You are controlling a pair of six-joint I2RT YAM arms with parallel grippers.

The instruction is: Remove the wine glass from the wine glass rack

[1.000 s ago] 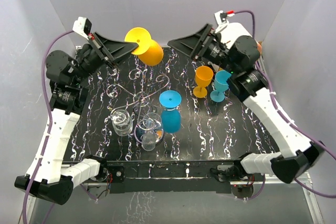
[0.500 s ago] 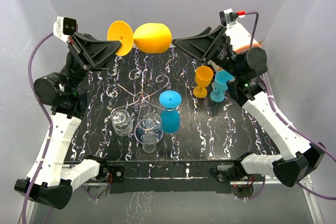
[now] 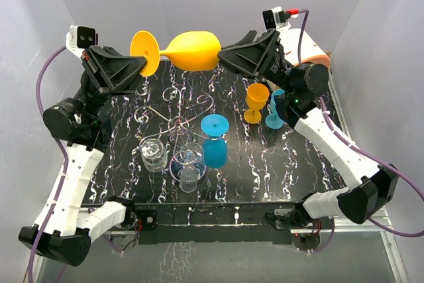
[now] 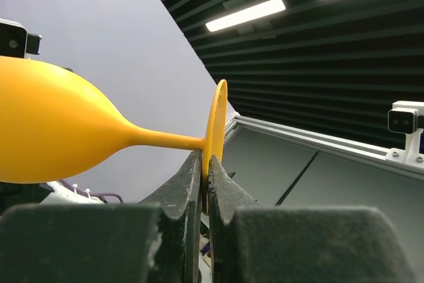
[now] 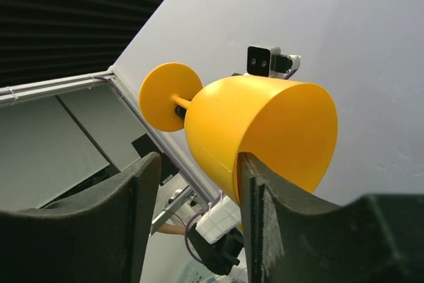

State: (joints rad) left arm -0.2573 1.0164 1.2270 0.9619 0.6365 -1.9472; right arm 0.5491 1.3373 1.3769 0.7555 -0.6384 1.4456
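I have both arms lifted high, the left arm [image 3: 71, 170] rising from its base along the left side and the right arm [image 3: 334, 147] along the right. Their wrists are turned inward so the two face each other. My left pincer [image 3: 142, 64] is clamped tight. Its black fingers [image 4: 189, 193] are pressed together on the rim of the foot of the yellow wine glass [image 3: 192, 50], held sideways in the air. My right pincer [image 3: 224, 59] points at it from the other side with jaws apart, astride the near side of the bowl's rim. One finger [image 5: 139, 197] stands clear of the bowl, while the other finger [image 5: 255, 193] sits at its edge, and I cannot tell whether it touches.
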